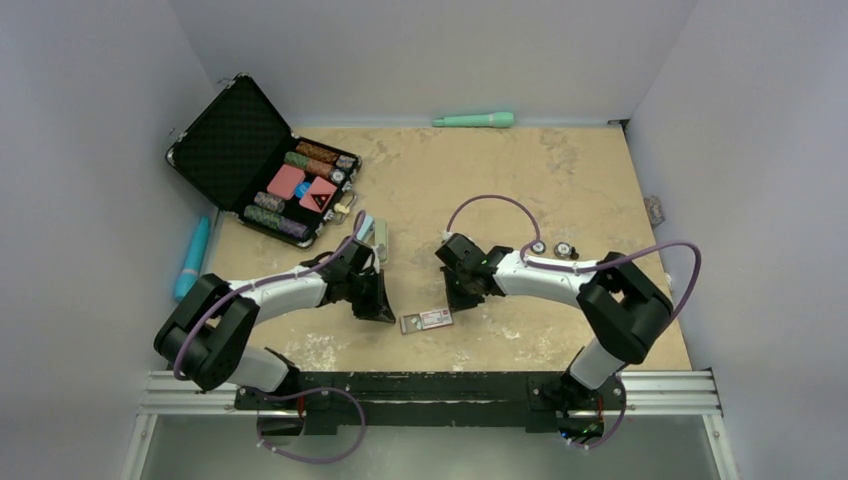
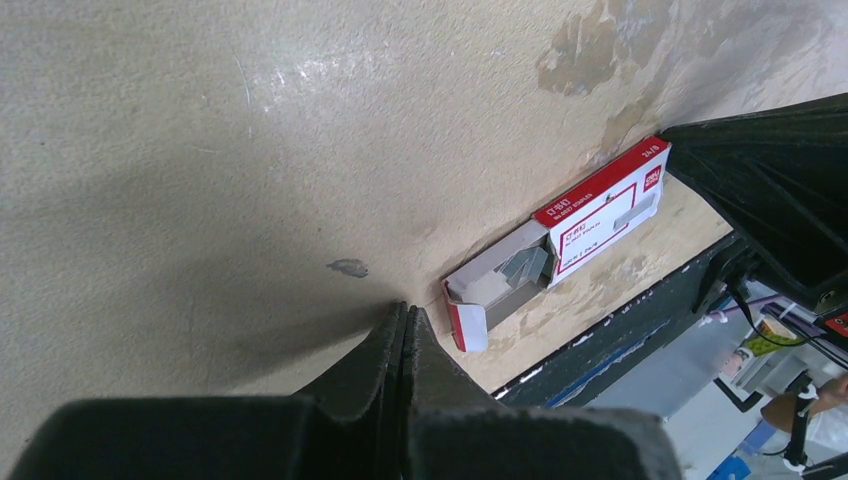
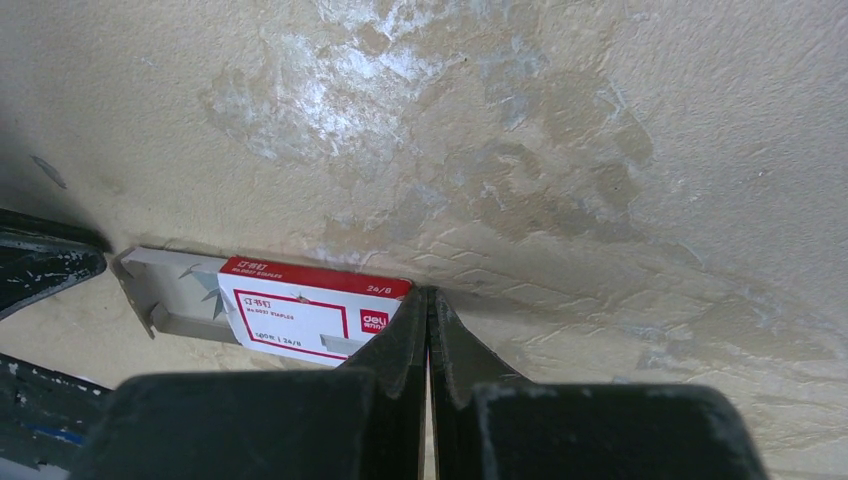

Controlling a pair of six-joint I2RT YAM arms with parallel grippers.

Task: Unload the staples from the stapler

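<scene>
**Beige tabletop, both grippers shut and empty: stapler not yet touched**

You're at the very start, as I read it. Nothing is gripped.

- Left gripper (image 1: 381,308): jaws pressed together, holding nothing, tips low over the table (image 1: 560,180), just beside the open end of the staple box (image 1: 425,320).
- Right gripper (image 1: 466,298): also closed on nothing, tips by the box's other end.
- Box lies flat between the two, near the front edge. Its long axis runs left-right with a slight tilt. The flap end is open toward your left gripper, and the left wrist view shows grey staple strips (image 2: 525,265) inside.

Stapler (image 1: 379,240): I take the pale greenish piece just behind your left wrist to be it. The arm partly hides it.
- Long axis runs near-to-far, roughly square to the box.
- I can't tell which end is the nose. It's too small from above, and neither wrist camera shows it.

Next move, my judgement: open a gripper and take the left arm to the stapler. Pin the body with one gripper so the other can open the magazine. Confirm the nose direction before you commit.
</scene>
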